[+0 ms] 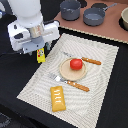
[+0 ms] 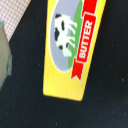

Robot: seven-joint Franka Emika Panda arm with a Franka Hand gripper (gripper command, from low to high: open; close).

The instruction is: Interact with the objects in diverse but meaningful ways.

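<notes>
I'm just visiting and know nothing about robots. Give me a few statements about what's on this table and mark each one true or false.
1. The red tomato sits on the round plate. True.
2. The yellow block is printed with the word BUTTER and a cow. True.
3. The orange-yellow pastry lies inside one of the grey pots. False: it lies on the striped placemat, near the edge closest to the camera.
4. The fork and knife have blue handles. False: both handles are orange.
5. The tool is clamped on the tomato. False: it hangs over the butter block, off the placemat's corner.
</notes>
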